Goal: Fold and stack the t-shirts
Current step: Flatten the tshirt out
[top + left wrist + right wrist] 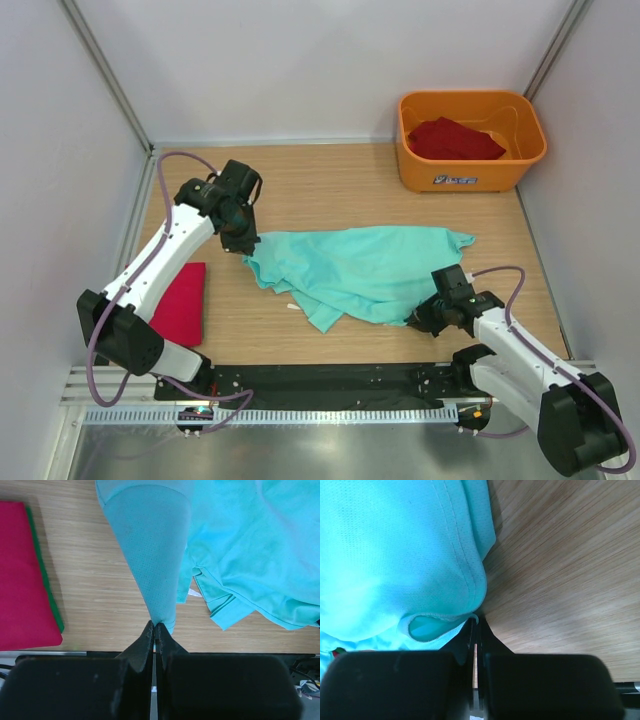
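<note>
Right end effector [420, 317] clenched on near hem of teal t-shirt [370, 268]. Folded red t-shirt [180, 302] flat on worktop [330, 180] beside left arm, apparently start of stack. Left end effector [243, 243] clenched on teal shirt's left edge, cloth tented. Paired grip likely meant to spread shirt for folding. Far right: orange tub [470, 172] holds crumpled red t-shirt [455, 140]; white tub label unreadable.
</note>
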Controlling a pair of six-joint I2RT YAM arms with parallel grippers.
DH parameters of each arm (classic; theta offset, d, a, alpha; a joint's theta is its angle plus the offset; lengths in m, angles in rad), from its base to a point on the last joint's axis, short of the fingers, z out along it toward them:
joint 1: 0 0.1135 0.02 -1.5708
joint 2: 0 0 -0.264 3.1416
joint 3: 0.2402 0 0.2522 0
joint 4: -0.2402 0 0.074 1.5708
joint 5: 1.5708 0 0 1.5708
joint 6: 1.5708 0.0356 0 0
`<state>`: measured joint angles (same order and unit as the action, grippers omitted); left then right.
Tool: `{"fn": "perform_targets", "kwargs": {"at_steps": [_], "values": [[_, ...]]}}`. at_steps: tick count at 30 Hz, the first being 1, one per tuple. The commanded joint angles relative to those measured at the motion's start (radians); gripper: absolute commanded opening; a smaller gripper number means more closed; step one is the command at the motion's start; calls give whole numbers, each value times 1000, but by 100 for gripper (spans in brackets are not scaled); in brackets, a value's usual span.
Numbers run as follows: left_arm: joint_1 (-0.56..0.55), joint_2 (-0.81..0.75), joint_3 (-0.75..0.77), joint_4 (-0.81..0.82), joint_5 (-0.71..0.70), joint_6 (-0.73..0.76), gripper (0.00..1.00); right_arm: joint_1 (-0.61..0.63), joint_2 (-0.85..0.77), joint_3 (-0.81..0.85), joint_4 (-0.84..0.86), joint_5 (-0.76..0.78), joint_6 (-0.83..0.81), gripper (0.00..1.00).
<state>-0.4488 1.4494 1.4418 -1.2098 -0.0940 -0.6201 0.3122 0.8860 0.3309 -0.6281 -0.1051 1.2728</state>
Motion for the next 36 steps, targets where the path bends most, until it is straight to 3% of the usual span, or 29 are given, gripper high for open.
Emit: {"fn": "perform_targets", "kwargs": {"at_steps": [1,4,15,25,31,36], "values": [[13,-38,28,0,-15,-6,0,4,7,20,-21,93,-39,2],[22,-75,48,0,-47,-29,0,4,-4,91,-56,160,-142,2],[166,-169,256,24,-64,-82,0,-32,177,753,-261,392,-510,2],[205,-222,664,73,-10,9,0,-36,191,1317,-465,407,-697,1],[205,-397,690,176,83,51,0,-36,104,1511,-570,355,-702,2],[205,-498,775,204,206,68,0,-36,-39,1524,-568,214,-694,2]]}}
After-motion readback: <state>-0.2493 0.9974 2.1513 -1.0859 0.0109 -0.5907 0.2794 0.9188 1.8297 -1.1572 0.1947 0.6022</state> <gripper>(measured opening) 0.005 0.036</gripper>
